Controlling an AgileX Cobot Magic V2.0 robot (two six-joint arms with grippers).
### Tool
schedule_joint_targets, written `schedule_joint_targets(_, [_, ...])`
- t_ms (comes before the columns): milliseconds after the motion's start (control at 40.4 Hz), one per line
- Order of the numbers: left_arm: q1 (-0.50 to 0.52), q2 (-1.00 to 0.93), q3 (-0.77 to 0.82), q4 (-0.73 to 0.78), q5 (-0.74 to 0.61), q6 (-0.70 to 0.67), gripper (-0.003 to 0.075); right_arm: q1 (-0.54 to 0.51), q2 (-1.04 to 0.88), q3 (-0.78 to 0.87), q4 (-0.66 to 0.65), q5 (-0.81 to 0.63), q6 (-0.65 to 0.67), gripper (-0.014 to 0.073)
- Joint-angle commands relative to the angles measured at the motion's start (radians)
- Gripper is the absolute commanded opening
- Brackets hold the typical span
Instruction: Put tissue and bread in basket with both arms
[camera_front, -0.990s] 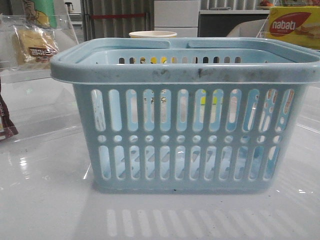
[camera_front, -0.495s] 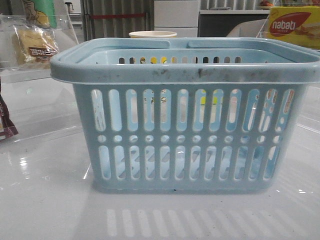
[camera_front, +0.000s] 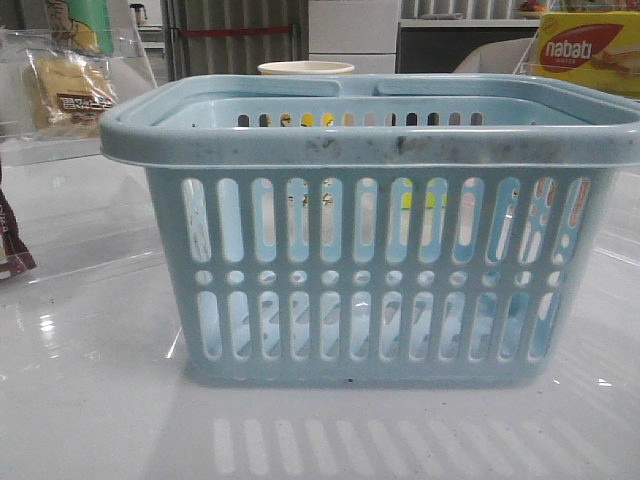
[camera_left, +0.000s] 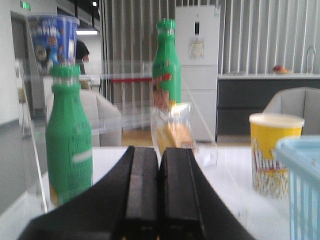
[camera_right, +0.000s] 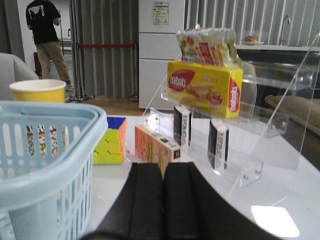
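Observation:
The light blue basket fills the middle of the front view, and neither gripper shows there. The bread, pale yellow in a clear wrapper with a brown label, leans on a clear shelf at the back left. My left gripper is shut with nothing in it and points at the bread, well short of it. My right gripper is also shut and holds nothing, with the basket beside it. The tissue, a black pack with white print, stands on a clear stepped shelf ahead, next to a similar pack.
Two green bottles stand near the bread on the clear shelf. A yellow paper cup stands behind the basket. A nabati box tops the right shelf; an orange box and a colour cube sit below. A dark brown packet lies far left.

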Motion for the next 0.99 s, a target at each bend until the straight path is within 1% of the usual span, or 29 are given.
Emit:
schedule_joint_targets(0, [-0.003,-0.009,-0.136,0.0,-0.05,-0.002,0.0098,-0.001,-0.014,-0.147,-0.003,-0.01,0.0,0.0056])
schedule_joint_targets(124, [-0.003,0.029,-0.282,0.0,0.036,-0.002,0.0098,-0.001,0.028,-0.289,-0.004,0.074,0.0,0.0056])
schedule_joint_targets(247, [-0.003,0.111,-0.426,0.0,0.111,-0.002,0.0098,-0.001,0.115,-0.426,-0.004,0.148,0.0,0.0056])
schedule_joint_targets(371, [-0.003,0.208,-0.546,0.0,0.225,-0.002,0.0098,-0.001,0.21,-0.537,-0.004,0.256,0.0,0.0056])
schedule_joint_targets(445, [-0.003,0.279,-0.614,0.0,0.318,-0.002,0.0098,-0.001,0.275,-0.588,-0.004,0.343,0.0,0.0056])
schedule_joint_targets(569, [-0.003,0.368,-0.667,0.0,0.418,-0.002,0.0098,-0.001,0.374,-0.617,-0.004,0.44,0.0,0.0056])
schedule_joint_targets(717, [-0.003,0.452,-0.67,0.0,0.498,-0.002,0.0098,-0.001,0.474,-0.617,-0.004,0.516,0.0,0.0056])
schedule_joint_targets(965, [-0.003,0.576,-0.67,0.0,0.612,-0.002,0.0098,-0.001,0.619,-0.606,-0.005,0.543,0.0,0.0056])
